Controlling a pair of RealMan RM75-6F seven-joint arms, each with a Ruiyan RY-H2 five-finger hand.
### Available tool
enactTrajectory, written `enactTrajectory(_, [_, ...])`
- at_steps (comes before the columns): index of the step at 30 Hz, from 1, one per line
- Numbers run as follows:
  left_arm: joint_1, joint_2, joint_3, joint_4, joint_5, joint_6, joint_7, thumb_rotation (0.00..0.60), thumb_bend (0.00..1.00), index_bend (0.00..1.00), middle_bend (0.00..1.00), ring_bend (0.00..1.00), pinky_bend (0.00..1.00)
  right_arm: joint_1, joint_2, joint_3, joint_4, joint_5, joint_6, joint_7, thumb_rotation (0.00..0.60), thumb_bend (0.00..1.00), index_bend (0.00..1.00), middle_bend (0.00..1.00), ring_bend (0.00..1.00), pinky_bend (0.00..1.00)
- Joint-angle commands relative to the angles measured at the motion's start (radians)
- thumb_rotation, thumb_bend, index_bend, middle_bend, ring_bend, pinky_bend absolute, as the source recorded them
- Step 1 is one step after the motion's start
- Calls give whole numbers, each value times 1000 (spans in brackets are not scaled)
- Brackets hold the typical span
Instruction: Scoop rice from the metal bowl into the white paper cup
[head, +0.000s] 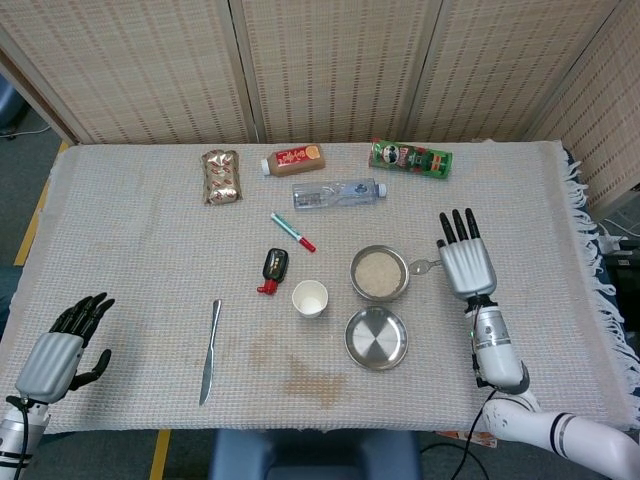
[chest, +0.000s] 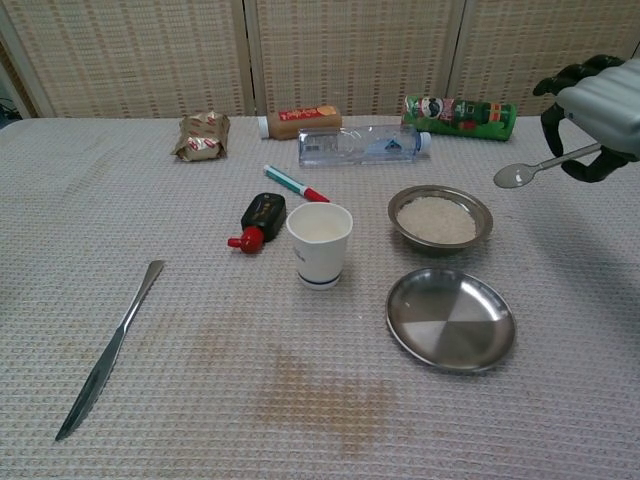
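The right hand is raised above the table near its right edge, palm down, holding the handle of one metal spoon. The spoon lies nearly level in the air, its long axis running left to right, its bowl pointing left toward the middle of the table and hanging just off the right rim of the metal bowl of rice. From the head view, the right hand sits just right of that bowl.

The left hand is held above the table's near left corner, fingers spread apart and holding nothing.

One white paper cup stands upright near the middle of the table, to the left of the rice bowl and well apart from the spoon. One empty metal plate lies just nearer than the rice bowl.

One table knife lies toward the near left. A small black and red object and one marker pen lie left of the cup. Along the far edge lie one snack packet, one brown bottle, one clear water bottle and one green can, all on their sides.
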Motion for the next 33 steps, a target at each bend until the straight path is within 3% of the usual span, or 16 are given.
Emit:
enactTrajectory(1, [-1, 0, 1, 1, 0, -2, -2, 600, 454, 0, 0, 0, 127, 68, -33, 14, 28, 62, -38, -110, 600, 320, 704, 89, 0, 0])
enactTrajectory(8, [-5, 0, 2, 5, 1, -8, -7, 600, 453, 0, 0, 0, 127, 134, -110, -24, 107, 88, -46, -242, 600, 321, 701, 89, 0, 0])
enactTrajectory(33, [-11, 2, 7, 6, -1, -21, -14, 600, 454, 0, 0, 0, 127, 215, -226, -87, 168, 144, -66, -370, 600, 320, 688, 89, 0, 0])
